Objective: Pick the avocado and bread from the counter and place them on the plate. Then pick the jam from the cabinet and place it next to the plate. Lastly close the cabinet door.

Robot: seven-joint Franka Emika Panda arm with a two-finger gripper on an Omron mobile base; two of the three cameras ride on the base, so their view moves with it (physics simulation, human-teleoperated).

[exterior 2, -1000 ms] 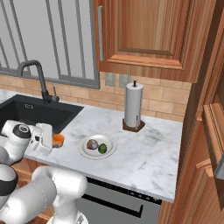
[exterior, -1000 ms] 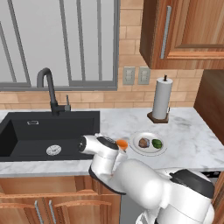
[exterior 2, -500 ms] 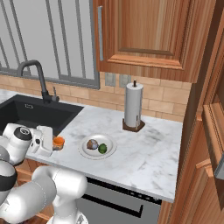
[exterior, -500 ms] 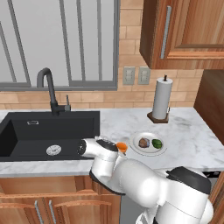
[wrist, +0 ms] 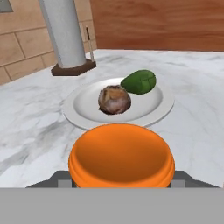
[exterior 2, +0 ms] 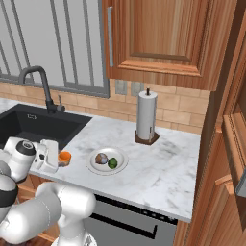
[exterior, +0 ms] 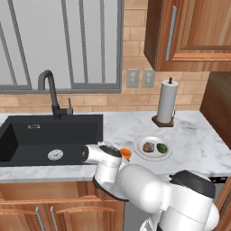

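Observation:
My gripper is shut on the jam, a squat orange jar, gripped on both sides. In the base views the jam hangs low over the marble counter, just left of the white plate and right of the sink. On the plate lie the brown bread and the green avocado, side by side. Whether the jar touches the counter I cannot tell. The brown cabinet stands at the right edge.
A black sink with a dark faucet lies left of the jar. A paper towel roll stands behind the plate by the brick wall. A wall cupboard hangs above. Bare marble stretches right of the plate.
The gripper has sunk a little toward the counter with the jam in it. Plate, bread and avocado have not moved.

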